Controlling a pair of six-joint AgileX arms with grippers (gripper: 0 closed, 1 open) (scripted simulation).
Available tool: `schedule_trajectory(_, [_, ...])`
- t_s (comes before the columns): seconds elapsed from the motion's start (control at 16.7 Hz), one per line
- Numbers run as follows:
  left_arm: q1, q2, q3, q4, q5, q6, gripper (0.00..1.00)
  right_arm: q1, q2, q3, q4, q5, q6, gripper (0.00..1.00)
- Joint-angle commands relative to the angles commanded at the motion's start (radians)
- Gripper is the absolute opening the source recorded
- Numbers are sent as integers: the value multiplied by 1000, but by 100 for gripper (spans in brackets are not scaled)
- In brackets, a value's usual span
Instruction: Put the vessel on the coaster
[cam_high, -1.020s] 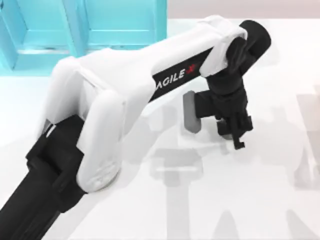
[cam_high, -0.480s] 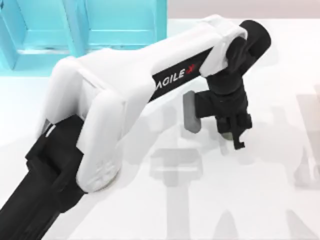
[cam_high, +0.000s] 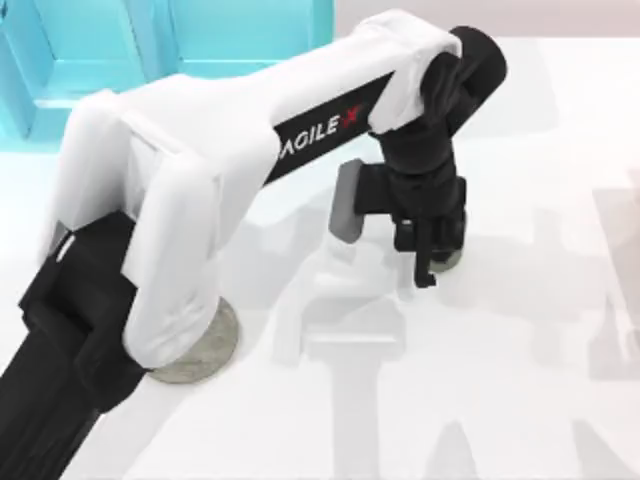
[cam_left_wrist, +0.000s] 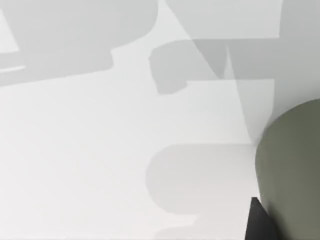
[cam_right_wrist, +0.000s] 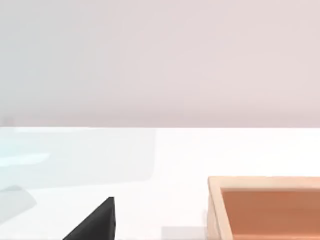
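Coaster (cam_high: 215, 345): grey mottled disc at the near left of the table (cam_high: 520, 400), mostly hidden under my left arm's white link.
Left arm: reaches from near left across to table centre, wrist pointing down.
Left gripper (cam_high: 432, 255): low over the table, fingers closed around the vessel (cam_high: 447, 258); its olive wall (cam_left_wrist: 292, 165) fills one side of the left wrist view.
Teal shelf (cam_high: 200, 50): far left corner.
Right wrist view: wooden box (cam_right_wrist: 265, 207) on the table.
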Motion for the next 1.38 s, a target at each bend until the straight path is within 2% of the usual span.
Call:
schedule_trajectory(0.24, [77, -90, -107, -56, -27, 347, 0, 0, 0, 0, 0, 0, 0, 100])
schedule_trajectory(0.72, [264, -308, -369, -199, -100, 1230, 0, 0, 0, 0, 0, 0, 0, 100])
schedule_trajectory(0.9, [327, -381, -457, -249, -126, 1511, 0, 0, 0, 0, 0, 0, 0, 100])
schedule_trajectory(1.14, [388, -453, -544, -297, -152, 1754, 0, 0, 0, 0, 0, 0, 0, 100])
schedule_trajectory(1.38, [409, -479, -574, -313, -161, 1827, 0, 0, 0, 0, 0, 0, 0, 100])
